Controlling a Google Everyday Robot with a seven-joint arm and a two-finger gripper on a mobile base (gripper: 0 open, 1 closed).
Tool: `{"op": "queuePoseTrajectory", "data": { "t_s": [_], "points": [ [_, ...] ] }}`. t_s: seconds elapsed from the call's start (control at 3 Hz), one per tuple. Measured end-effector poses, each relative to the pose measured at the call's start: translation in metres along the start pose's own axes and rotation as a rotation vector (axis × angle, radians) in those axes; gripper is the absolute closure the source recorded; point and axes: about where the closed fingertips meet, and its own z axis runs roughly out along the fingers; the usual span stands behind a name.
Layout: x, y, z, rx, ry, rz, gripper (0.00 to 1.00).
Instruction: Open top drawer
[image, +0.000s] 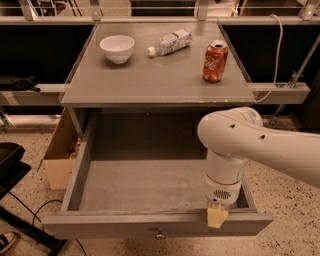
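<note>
One thing to handle: the top drawer (145, 187), in the lower half of the frame under the table (160, 82), standing well out from the carcass, plain grey floor bare to view. Judged open, or very nearly so, with little or no travel left to win.

Likely stiff and fairly heavy, going by the thick grey wooden boards and the wide front panel. Should slide straight along its run rather than flex. Might bind if pulled off-centre or lifted. Neither fragile nor slippery, with fair friction to be had on a flat painted edge.

Two places to take hold. First, the small round brass knob (159, 233) at bottom centre, on the outer face of the front panel. Central, hence good for a true pull, but small and smooth and easy to slip off. Second, the top edge of the front panel: broad, square, easy to hook from inside, yet liable to skew the box if drawn from far right of centre.

Gripper (217, 216) at lower right of centre, hanging from the white arm (250, 140), set on that top edge with a tan tip lapping over the outer face, right of the knob and apart from it. Cannot tell whether spread or clamped on the board.

Up on the table, near the top of the frame: a white bowl (117, 48), a bottle (170, 42) on its side, and a red can (215, 61) upright. Worth keeping any further pull smooth, so as not to jolt them.
</note>
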Motion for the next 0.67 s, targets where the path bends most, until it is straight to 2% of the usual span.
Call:
{"op": "queuePoseTrajectory", "data": {
  "t_s": [0.33,0.67],
  "points": [
    [0.0000,0.0000,0.0000,0.000,0.000,0.000,0.42],
    [0.0000,0.0000,-0.0001,0.000,0.000,0.000,0.19]
  ]
}}
